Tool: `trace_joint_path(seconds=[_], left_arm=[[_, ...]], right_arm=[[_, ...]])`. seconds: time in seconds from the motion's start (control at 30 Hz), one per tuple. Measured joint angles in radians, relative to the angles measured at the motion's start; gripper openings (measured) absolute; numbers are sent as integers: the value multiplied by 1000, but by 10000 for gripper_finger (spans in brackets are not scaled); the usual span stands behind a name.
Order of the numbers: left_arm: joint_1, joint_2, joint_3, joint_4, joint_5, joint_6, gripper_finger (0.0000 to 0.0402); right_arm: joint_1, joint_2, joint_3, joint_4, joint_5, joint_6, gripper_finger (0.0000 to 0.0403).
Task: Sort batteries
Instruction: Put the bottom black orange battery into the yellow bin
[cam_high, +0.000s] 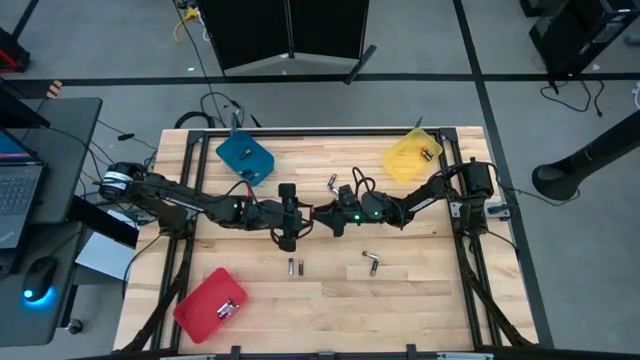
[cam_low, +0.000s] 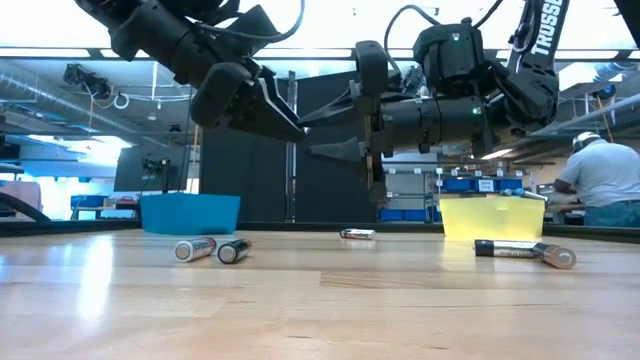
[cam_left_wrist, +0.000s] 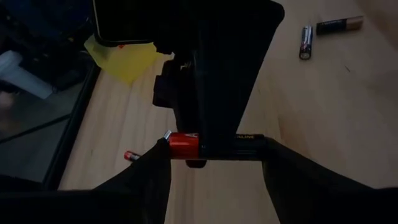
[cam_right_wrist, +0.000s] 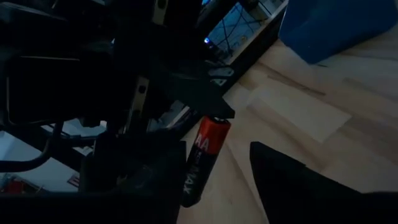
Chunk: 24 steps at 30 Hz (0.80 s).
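Observation:
One red-and-black AA battery (cam_left_wrist: 183, 142) (cam_right_wrist: 208, 140) hangs in the air over the table's middle, between both grippers. My left gripper (cam_high: 308, 213) (cam_low: 290, 125) (cam_left_wrist: 214, 147) reaches in from the left and is shut on it. My right gripper (cam_high: 322, 213) (cam_low: 315, 130) (cam_right_wrist: 217, 149) reaches in from the right and is open, its fingers above and below the battery's middle. Other batteries lie on the wood: a pair (cam_high: 292, 266), two more (cam_high: 371, 258) and one farther off (cam_high: 333, 182). The low view hides the held battery. My left gripper holds the battery lengthwise, one finger (cam_left_wrist: 155, 168) on its red tipped end (cam_left_wrist: 166, 135) and the other finger (cam_left_wrist: 280, 168) on its black end (cam_left_wrist: 258, 138). It comes in slanting down from the table's left. The battery lies level and is lifted clear of the table. My right gripper has the battery's black half (cam_right_wrist: 198, 177) beside the inner side of one finger (cam_right_wrist: 155, 174); whether they touch, I cannot tell. The other finger (cam_right_wrist: 286, 180) stands clear of it. Its fingers cross the battery's middle, coming level from the table's right.
A blue tray (cam_high: 245, 157) stands at the far left, a yellow tray (cam_high: 412, 155) at the far right and a red tray (cam_high: 210, 303) at the near left. The yellow and red trays hold batteries. A person (cam_low: 605, 180) sits beyond the table.

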Motion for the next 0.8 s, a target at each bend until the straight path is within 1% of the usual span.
trace_joint_path(seconds=[0.1, 0.2, 0.27, 0.3, 0.43, 0.53, 0.67, 0.8], left_arm=[[0, 0, 0, 1, -2, 0, 220], [2, 0, -1, 1, -9, 0, 220], [2, 0, -3, -11, -26, 10, 220], [3, 0, -4, -16, -35, 14, 220], [9, 0, -5, -27, -34, 12, 224], [10, 0, -5, -30, -40, 3, 251], [11, -3, 3, 17, -48, -12, 293], [8, -3, 1, 47, -126, -1, 308]], right_arm=[[1, 0, 0, 5, -4, -1, 154], [1, 0, 5, 15, -8, -24, 97], [3, 1, 17, 0, -30, -32, 59], [3, 2, 25, -12, -40, -41, 54], [0, 2, 41, -48, -57, -69, 54], [-7, 2, 47, -66, -75, -88, 54], [-12, 1, 52, -55, -112, -117, 36], [-22, -18, 52, -63, -120, -130, 10]])
